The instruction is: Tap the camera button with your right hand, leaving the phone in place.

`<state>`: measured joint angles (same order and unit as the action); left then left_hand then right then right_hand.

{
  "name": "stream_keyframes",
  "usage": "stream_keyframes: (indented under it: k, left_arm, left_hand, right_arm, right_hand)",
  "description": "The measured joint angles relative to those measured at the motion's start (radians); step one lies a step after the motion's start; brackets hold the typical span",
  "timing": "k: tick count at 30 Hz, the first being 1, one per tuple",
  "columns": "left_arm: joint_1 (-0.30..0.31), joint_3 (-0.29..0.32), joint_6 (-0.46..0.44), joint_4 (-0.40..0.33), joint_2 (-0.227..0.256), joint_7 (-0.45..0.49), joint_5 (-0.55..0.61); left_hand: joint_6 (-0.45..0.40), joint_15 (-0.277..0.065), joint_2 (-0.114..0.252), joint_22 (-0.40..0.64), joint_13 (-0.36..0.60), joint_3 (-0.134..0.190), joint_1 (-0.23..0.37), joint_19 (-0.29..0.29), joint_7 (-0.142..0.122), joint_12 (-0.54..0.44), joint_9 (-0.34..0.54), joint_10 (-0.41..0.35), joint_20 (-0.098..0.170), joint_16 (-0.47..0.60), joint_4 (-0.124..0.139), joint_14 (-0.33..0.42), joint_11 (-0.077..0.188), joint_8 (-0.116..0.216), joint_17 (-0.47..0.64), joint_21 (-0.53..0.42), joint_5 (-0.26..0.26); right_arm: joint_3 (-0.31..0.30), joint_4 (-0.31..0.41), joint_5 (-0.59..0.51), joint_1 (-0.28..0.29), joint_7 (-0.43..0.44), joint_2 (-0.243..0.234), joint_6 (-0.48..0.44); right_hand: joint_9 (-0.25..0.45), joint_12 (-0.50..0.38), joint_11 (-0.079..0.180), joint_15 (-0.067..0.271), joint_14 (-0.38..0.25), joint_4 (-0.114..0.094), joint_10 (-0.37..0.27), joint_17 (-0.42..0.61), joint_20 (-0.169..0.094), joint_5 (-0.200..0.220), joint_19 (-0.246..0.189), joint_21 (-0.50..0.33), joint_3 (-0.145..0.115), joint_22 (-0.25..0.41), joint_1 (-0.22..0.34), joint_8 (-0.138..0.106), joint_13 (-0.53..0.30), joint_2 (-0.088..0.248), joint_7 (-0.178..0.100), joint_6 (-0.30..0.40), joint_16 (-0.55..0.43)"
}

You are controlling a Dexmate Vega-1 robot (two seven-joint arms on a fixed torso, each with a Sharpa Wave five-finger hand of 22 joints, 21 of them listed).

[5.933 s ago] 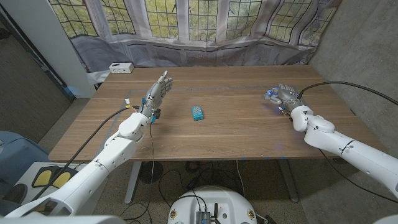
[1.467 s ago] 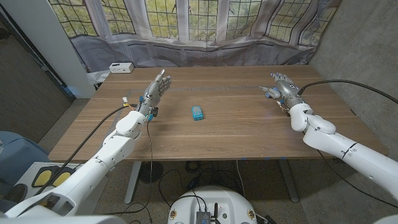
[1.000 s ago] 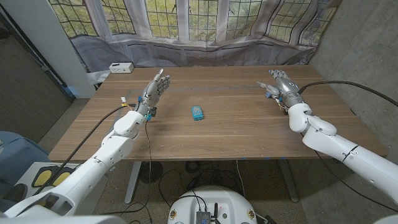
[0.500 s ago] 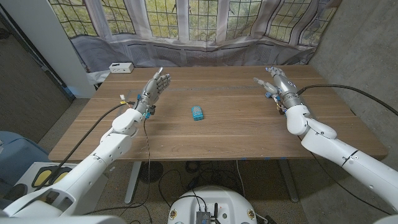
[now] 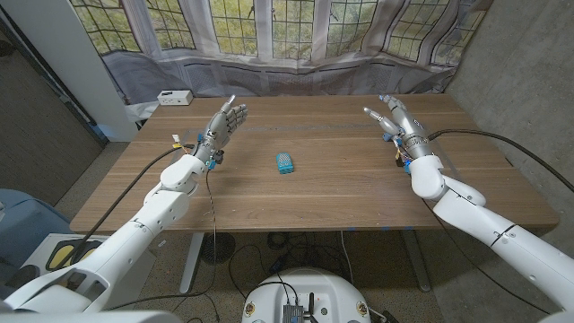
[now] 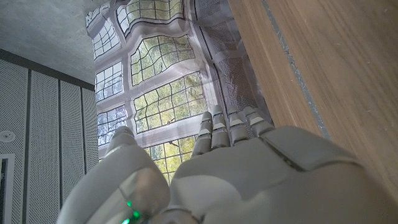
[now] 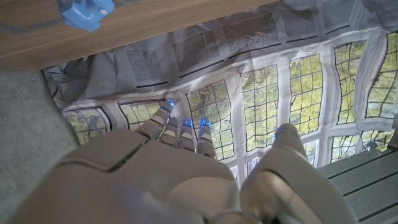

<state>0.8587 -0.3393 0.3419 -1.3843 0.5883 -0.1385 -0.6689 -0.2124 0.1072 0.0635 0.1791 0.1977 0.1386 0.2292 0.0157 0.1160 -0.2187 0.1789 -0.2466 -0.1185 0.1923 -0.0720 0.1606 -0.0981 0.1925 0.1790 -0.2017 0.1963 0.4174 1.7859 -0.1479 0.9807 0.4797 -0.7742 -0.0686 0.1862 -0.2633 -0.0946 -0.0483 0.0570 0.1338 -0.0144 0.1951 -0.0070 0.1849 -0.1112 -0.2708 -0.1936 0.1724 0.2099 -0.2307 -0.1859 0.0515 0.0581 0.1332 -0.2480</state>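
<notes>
Tap not yet made. The phone (image 5: 285,162), a small teal object, lies near the middle of the counter (image 5: 341,193), untouched; the camera button is too small to make out. Your right robot hand (image 5: 397,123) is raised over the far right of the counter, well apart from the phone, fingers spread and grasping nothing. Your left robot hand (image 5: 224,126) stands at the far left, fingers apart and likewise released.

Remaining, as I judge it: bring the right robot hand leftward and nearer, lower one fingertip onto the button, and press lightly so the phone does not slide.

Containers: none seen. A white box (image 5: 174,97) sits at the far left corner.
</notes>
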Motion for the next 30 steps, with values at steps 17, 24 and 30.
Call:
stream_keyframes:
  k: [17, 24, 30]
  left_arm:
    - [0.015, 0.007, 0.016, -0.029, 0.011, -0.021, -0.004]
    - [0.021, 0.001, 0.008, -0.052, 0.019, -0.008, 0.011]
    - [0.022, -0.001, 0.005, -0.055, 0.020, -0.003, 0.016]
  left_hand:
    - [0.000, 0.000, 0.000, 0.000, 0.000, 0.000, 0.000, 0.000, 0.000, 0.000, 0.000, 0.000, 0.000, 0.000, 0.000, 0.000, 0.000, 0.000, 0.000, 0.000, -0.004]
    - [0.000, 0.000, 0.000, 0.000, 0.000, 0.000, 0.000, 0.000, 0.000, 0.000, 0.000, 0.000, 0.000, 0.000, 0.000, 0.000, 0.000, 0.000, 0.000, 0.000, -0.004]
    - [0.000, 0.000, 0.000, 0.000, 0.000, 0.000, 0.000, 0.000, 0.000, 0.000, 0.000, 0.000, 0.000, 0.000, 0.000, 0.000, 0.000, 0.000, 0.000, 0.000, -0.004]
  right_arm:
    - [-0.048, -0.096, 0.224, 0.013, -0.107, 0.078, 0.238]
    - [-0.058, -0.149, 0.300, 0.003, -0.161, 0.104, 0.333]
    - [-0.060, -0.205, 0.333, -0.010, -0.186, 0.136, 0.365]
  right_hand:
    - [0.000, 0.000, -0.002, 0.001, -0.024, 0.000, -0.023, 0.000, 0.002, 0.000, -0.027, 0.000, 0.000, -0.005, 0.004, 0.000, 0.000, -0.004, 0.006, 0.019, 0.000]
    - [0.000, 0.000, -0.005, -0.002, -0.027, 0.002, -0.034, 0.003, 0.002, 0.000, -0.034, 0.000, 0.002, -0.005, 0.004, 0.000, -0.003, -0.004, 0.006, 0.019, 0.000]
    - [0.000, 0.000, -0.002, -0.005, -0.030, 0.000, -0.038, 0.003, 0.007, 0.000, -0.039, 0.005, 0.009, -0.005, -0.001, 0.004, -0.003, -0.008, 0.006, 0.019, 0.000]
